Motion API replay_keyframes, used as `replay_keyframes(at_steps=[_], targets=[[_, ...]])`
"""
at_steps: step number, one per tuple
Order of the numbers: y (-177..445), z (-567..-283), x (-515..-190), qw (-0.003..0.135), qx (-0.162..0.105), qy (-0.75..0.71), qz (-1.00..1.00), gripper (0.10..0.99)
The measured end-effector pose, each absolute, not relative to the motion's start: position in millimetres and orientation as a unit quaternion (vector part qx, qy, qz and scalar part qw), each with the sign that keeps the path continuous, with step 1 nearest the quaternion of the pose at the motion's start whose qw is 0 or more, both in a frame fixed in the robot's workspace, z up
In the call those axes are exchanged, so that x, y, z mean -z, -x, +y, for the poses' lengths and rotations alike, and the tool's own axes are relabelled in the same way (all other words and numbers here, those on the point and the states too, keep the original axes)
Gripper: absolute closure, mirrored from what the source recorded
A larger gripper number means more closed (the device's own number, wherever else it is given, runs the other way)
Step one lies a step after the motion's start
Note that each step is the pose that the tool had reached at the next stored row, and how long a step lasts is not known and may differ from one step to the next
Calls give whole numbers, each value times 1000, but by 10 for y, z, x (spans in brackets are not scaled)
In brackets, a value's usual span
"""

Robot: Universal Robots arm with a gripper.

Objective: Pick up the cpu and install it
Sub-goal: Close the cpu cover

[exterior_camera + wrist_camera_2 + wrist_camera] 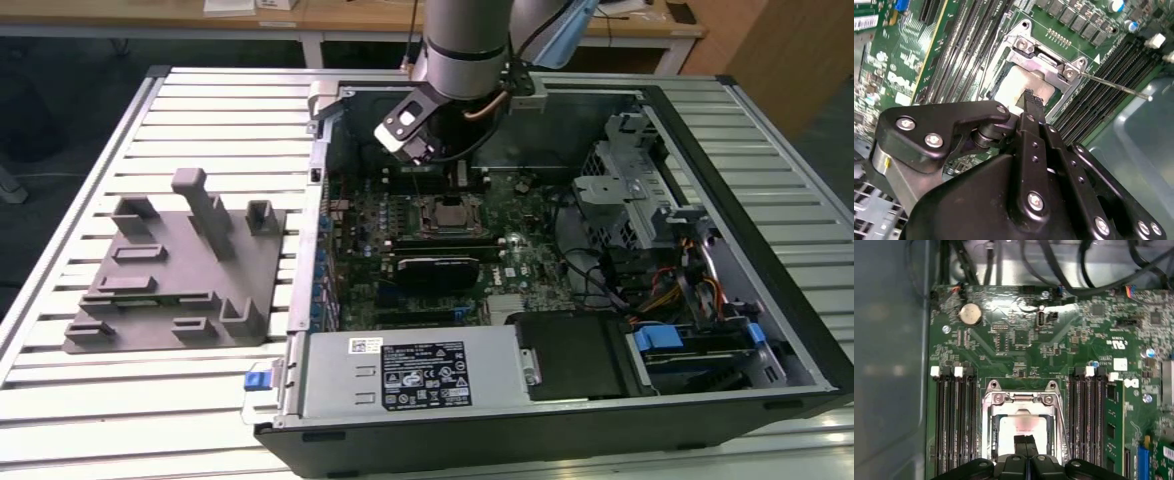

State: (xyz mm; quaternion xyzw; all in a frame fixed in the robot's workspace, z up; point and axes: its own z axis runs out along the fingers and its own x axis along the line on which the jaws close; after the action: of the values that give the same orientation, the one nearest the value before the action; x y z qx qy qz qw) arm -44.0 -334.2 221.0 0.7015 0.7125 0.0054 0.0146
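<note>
The cpu (pixel 1021 426) is a small square chip with a pale silver top. It lies flat inside the metal socket frame (pixel 989 425) on the green motherboard, and also appears in the second wrist view (pixel 1016 82) and in the exterior view (pixel 449 214). My gripper (pixel 1025 444) hangs directly over the chip, its two black fingertips pressed together with nothing between them. The second wrist view shows the tips (pixel 1030 100) just above the cpu's top; I cannot tell whether they touch it. In the exterior view the gripper (pixel 458 183) reaches down into the open computer case (pixel 747 150).
Dark memory slots (pixel 954 420) flank the socket on both sides. A black ribbed module (pixel 434 268) lies just in front of the socket, with the power supply (pixel 400 370) nearer. A drive cage (pixel 627 190) and cables (pixel 667 290) fill the exterior view's right. A grey tabbed block (pixel 174 265) sits on the slatted table.
</note>
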Motion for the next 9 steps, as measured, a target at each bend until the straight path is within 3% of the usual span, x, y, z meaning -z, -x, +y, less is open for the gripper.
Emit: replay_keyframes(at_steps=[9], targets=[[440,-3343,-2200,17,-4,-633,774,980]])
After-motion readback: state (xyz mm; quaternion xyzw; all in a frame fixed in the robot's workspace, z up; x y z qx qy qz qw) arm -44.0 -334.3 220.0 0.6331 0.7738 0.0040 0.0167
